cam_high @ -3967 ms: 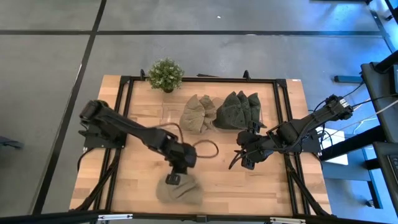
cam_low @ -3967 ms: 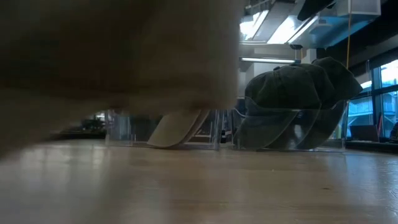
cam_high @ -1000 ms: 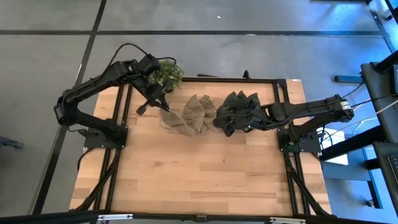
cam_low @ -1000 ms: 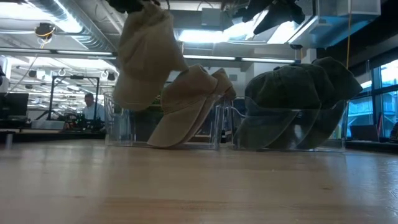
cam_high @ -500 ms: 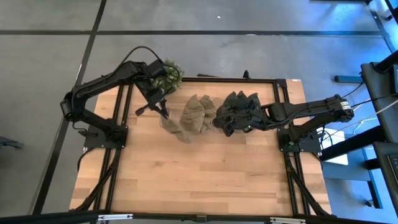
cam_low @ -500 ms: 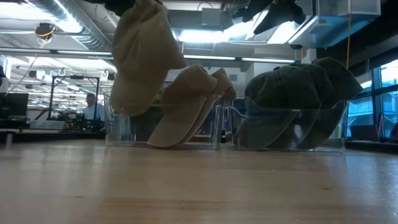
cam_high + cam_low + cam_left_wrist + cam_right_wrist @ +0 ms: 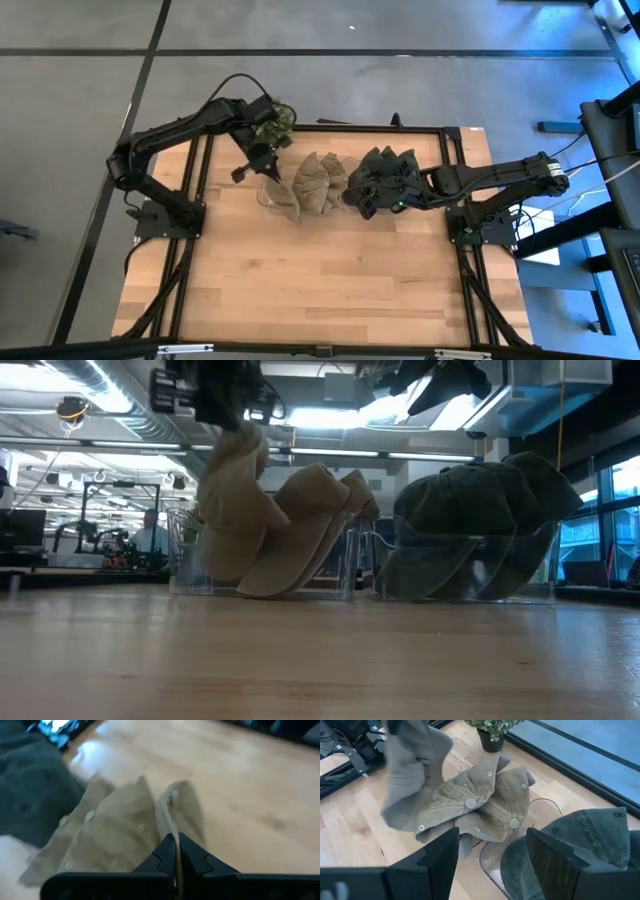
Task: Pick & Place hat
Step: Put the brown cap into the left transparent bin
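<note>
My left gripper (image 7: 258, 166) is shut on a tan hat (image 7: 277, 194), which hangs at the left end of a row of tan hats (image 7: 320, 182) standing on their brims in a clear holder. In the low view the held hat (image 7: 234, 510) hangs against that row (image 7: 305, 525). Dark green hats (image 7: 392, 172) stand in a second holder to the right. My right gripper (image 7: 490, 865) hovers open above the green hats (image 7: 580, 845) and touches nothing. My left gripper pinches a thin edge of the tan hat (image 7: 169, 822) between its two shut fingers (image 7: 161, 856), coming from above and pointing down. The hat hangs below the fingers, its side against the neighbouring tan hat (image 7: 107, 840). Whether its lower end (image 7: 222, 568) rests on the holder, I cannot tell.
A small potted plant (image 7: 268, 118) stands at the table's far edge, just behind my left gripper. The clear holders (image 7: 350, 565) sit in the far half of the table. The bare wood (image 7: 320, 280) takes up the near half. A dark frame (image 7: 455, 190) runs along both sides.
In the last second my left gripper has moved right toward the row of tan hats and gone down. The tan hat, hanging high and clear a second ago, has come down against the left end of the row. My right arm has kept still for the last second.
</note>
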Controlling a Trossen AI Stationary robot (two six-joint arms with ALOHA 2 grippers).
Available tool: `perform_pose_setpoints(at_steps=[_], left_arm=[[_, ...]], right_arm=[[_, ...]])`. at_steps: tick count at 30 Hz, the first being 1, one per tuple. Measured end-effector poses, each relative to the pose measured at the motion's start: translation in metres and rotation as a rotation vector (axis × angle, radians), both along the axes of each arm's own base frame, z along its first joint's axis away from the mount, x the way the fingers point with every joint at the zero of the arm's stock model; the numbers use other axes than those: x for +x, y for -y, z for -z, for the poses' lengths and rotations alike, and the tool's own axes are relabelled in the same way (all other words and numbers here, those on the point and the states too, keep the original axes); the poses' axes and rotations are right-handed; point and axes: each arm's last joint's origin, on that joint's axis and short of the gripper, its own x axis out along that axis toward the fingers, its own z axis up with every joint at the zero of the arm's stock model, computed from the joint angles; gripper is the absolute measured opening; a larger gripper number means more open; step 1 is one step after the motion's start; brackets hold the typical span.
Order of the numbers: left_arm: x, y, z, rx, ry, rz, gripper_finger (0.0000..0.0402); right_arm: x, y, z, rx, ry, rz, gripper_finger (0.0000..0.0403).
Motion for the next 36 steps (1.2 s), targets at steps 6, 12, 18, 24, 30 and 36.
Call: perform_pose_setpoints(at_steps=[6,12,18,24,30,36], left_arm=[[0.015,-0.012,0.007,0.1,-0.015,-0.102,0.0004],[0.021,-0.019,0.003,0.064,0.031,-0.193,0.0009],[0.019,-0.028,0.005,0.119,-0.052,-0.342,0.0015],[0.019,-0.036,0.008,0.102,-0.096,-0.474,0.0023],[0.024,-0.041,0.017,0.071,-0.146,-0.538,0.0055],[0.026,-0.046,0.02,0.137,-0.179,-0.624,0.0102]], right_arm=[[0.0,0.0,0.0,0.0,0.0,0.0,0.0232],[0.0,0.0,0.0,-0.001,-0.001,-0.001,0.0232],[0.0,0.0,0.0,-0.019,-0.015,-0.018,0.0232],[0.0,0.0,0.0,-0.035,-0.026,-0.033,0.0232],[0.0,0.0,0.0,-0.037,-0.029,-0.035,0.0232],[-0.001,0.0,0.001,-0.038,-0.038,-0.035,0.0232]])
